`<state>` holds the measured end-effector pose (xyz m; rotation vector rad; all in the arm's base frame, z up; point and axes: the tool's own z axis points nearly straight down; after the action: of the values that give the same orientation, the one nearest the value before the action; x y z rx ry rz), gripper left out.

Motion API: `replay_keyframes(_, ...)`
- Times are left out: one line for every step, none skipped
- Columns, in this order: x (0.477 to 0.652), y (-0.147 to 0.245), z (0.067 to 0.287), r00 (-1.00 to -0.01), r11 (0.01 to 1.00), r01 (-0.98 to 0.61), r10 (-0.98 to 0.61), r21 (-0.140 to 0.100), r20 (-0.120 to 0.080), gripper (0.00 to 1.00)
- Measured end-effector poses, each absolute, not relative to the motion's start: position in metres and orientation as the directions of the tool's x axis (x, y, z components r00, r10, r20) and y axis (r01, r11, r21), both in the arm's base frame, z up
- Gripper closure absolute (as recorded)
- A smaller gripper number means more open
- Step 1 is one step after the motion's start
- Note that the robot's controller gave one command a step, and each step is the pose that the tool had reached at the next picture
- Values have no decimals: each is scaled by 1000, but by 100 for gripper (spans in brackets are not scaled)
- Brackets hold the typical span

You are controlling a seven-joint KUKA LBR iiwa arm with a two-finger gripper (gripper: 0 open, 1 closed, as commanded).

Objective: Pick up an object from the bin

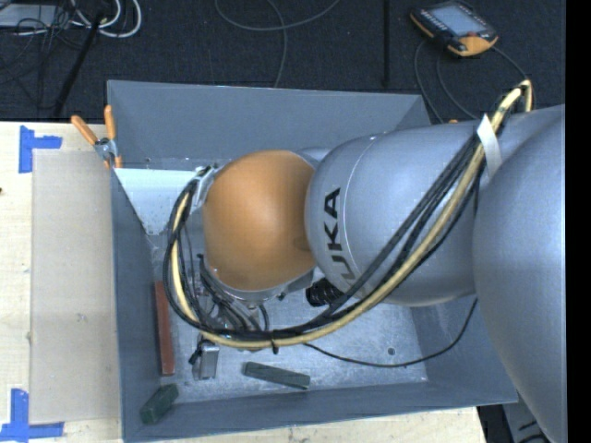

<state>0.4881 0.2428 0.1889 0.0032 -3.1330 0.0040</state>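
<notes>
Reddish stick (164,329) hugs the left bin wall (131,312), end effector (205,359) just beside.

Three loose things are lying flat on the floor of the bin (129,247), all in its lower-left part as viewed. A long, thin reddish-brown stick (163,329) is running lengthwise just beside the left wall. A dark grey flat bar (275,375) is lying slightly tilted near the lower wall, apart from the stick, and a small dark greenish-grey block (159,403) is sitting slantwise in the lower-left corner.
</notes>
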Motion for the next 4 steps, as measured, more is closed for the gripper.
replay_keyframes(490, 241, 192, -1000, 1000, 3, 3, -1, 2, 0)
replay_keyframes(482, 177, 149, -993, 993, 120, 120, -1, 1, 0)
replay_keyframes(484, 148, 136, -998, 998, -64, -64, -1, 3, 0)
replay_keyframes(473, 134, 116, -998, 998, -55, -55, 0, 2, 0)
